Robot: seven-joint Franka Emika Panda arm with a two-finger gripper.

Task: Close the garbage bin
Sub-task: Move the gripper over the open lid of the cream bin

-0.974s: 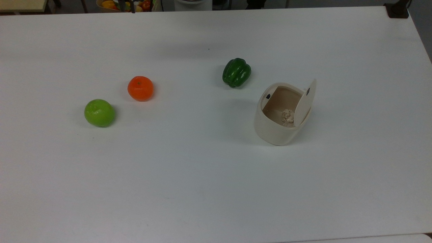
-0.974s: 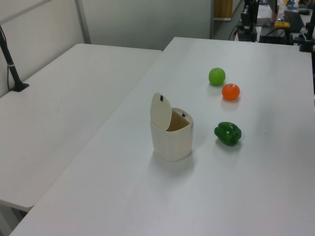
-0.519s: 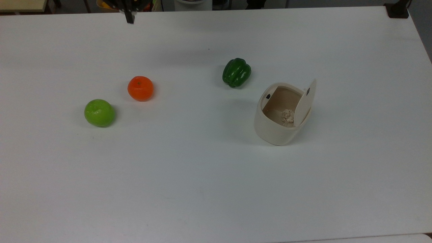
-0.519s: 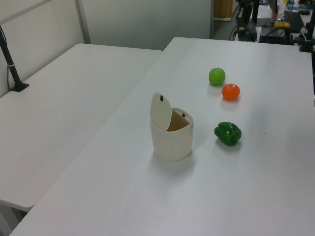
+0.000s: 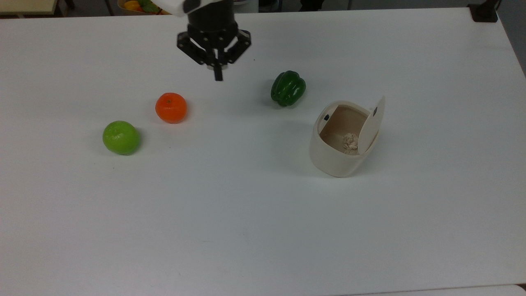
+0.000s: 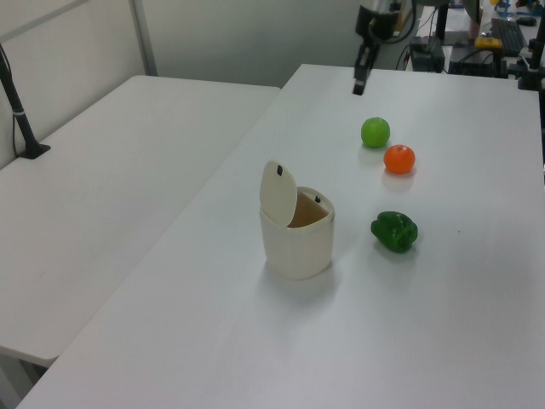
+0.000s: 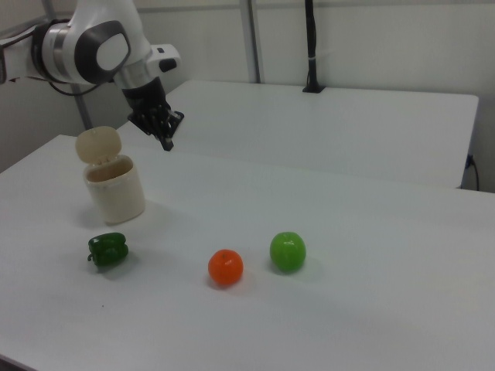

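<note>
- Gripper (image 5: 218, 76) (image 6: 359, 88) (image 7: 167, 144): black two-finger unit on the white Panda arm (image 7: 93, 48), hanging in the air above the white worktop (image 5: 246, 226) near its far edge in the top view. Fingers point downward and appear pressed together into a single narrow tip, with nothing between them.
- Gripper position: in the top view it sits between the round orange fruit (image 5: 171, 107) and the dark green bell pepper (image 5: 288, 88), further toward the far edge than both, and well apart from the bin.
- Small cream-white plastic garbage bin (image 5: 335, 156) (image 6: 296, 243) (image 7: 116, 191): rounded-square body, standing upright on the worktop toward the top view's right, clear of every edge.
- Flat hinged lid (image 5: 372, 124) (image 6: 278, 192) (image 7: 98, 144): raised, standing roughly upright on the bin's rim at the top view's right side. A small black square mark shows near its upper end.
- Bin interior: beige, exposed, with a crumpled pale scrap of paper (image 5: 350, 143) lying at the bottom.
- Bell pepper: on the worktop near the bin, not touching it, on the far-edge side in the top view.
- Round green apple-like fruit (image 5: 121, 137) (image 6: 375, 132) (image 7: 288, 251): near the orange fruit, apart from it, toward the top view's left edge.
- Second white table (image 6: 102, 196): adjoins the worktop along the left view's left.
</note>
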